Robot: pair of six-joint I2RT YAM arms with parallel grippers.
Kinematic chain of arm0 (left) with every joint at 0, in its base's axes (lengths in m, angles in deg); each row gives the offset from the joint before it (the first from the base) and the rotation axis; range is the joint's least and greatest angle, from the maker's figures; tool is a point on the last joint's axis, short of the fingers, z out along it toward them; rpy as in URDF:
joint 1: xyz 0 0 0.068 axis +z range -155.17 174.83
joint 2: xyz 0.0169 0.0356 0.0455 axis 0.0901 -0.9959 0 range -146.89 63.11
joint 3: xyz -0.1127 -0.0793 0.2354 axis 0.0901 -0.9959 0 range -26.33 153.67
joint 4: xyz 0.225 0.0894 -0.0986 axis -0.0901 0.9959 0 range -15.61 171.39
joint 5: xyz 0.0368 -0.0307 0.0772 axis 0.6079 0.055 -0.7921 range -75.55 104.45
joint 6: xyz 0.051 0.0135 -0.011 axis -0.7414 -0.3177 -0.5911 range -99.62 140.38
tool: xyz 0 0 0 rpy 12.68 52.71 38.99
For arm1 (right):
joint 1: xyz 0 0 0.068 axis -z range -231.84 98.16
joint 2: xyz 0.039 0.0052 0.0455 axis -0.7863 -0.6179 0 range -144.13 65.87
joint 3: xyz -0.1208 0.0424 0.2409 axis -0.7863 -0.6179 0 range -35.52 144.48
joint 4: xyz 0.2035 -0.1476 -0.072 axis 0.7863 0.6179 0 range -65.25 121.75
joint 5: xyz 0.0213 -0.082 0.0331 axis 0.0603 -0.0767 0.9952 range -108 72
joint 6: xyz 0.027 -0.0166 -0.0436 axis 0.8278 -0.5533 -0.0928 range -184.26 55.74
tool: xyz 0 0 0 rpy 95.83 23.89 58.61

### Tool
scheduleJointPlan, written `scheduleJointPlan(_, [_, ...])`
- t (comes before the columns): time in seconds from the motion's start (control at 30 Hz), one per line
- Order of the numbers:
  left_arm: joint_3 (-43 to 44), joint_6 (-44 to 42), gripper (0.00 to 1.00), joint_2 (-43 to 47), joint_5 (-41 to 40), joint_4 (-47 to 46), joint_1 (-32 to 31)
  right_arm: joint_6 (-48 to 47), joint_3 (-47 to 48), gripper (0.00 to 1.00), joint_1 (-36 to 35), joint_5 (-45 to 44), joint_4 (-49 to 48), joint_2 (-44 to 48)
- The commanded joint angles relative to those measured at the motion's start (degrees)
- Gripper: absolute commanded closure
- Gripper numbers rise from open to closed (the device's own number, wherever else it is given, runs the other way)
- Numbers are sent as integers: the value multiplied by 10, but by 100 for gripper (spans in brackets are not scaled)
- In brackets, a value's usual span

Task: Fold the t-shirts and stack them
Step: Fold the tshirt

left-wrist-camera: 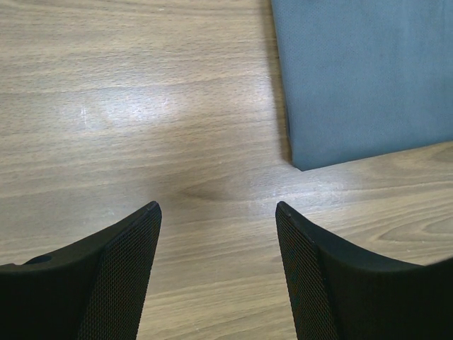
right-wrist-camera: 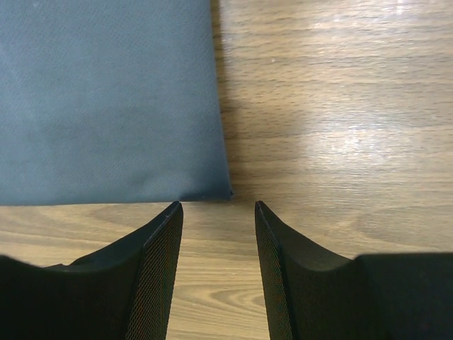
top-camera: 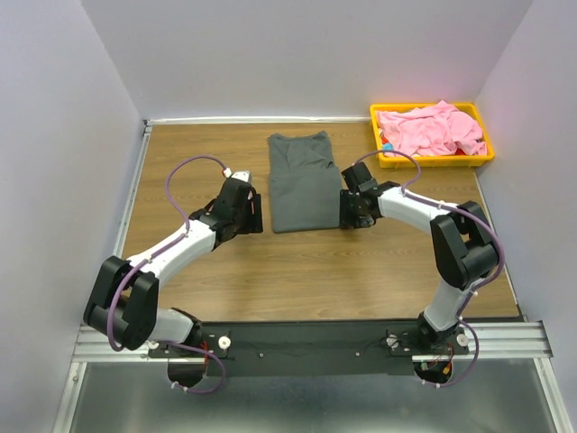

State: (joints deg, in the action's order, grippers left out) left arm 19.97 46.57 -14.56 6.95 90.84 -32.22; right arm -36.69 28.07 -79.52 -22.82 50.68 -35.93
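The dark grey cloth t-shirt (top-camera: 305, 180) lies folded on the wooden table (top-camera: 270, 271), left gripper (left-wrist-camera: 216, 209) and right gripper (right-wrist-camera: 216, 205) open and empty beside it, but the crumpled pink t-shirt (top-camera: 431, 129) is not yet folded, in the yellow plastic tray (top-camera: 433, 162).

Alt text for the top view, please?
A folded grey t-shirt lies flat on the table, the open left gripper and right gripper flanking its near corners, both empty. A crumpled pink t-shirt fills a yellow tray far right.
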Motion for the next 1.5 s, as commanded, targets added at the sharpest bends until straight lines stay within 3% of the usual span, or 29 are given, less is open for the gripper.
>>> scheduleJointPlan(0.0, [5,5,27,3,-15,4,-5,13,21,48,-3,-41,17,-7])
scheduleJointPlan(0.37, [23,-2,28,-26,-10,4,-29,16,51,50,-2,-35,17,-56])
scheduleJointPlan(0.73, [55,-4,28,-62,-11,24,-43,47,-8,58,-20,-81,81,-56])
scheduleJointPlan(1.03, [95,13,28,-111,-7,46,-57,60,-16,75,-40,-100,105,-71])
scheduleJointPlan(1.17, [106,24,28,-133,-8,61,-60,57,-15,99,-44,-96,105,-71])
scheduleJointPlan(1.47, [129,37,28,-182,-8,69,-64,42,-8,99,-52,-92,104,-74])
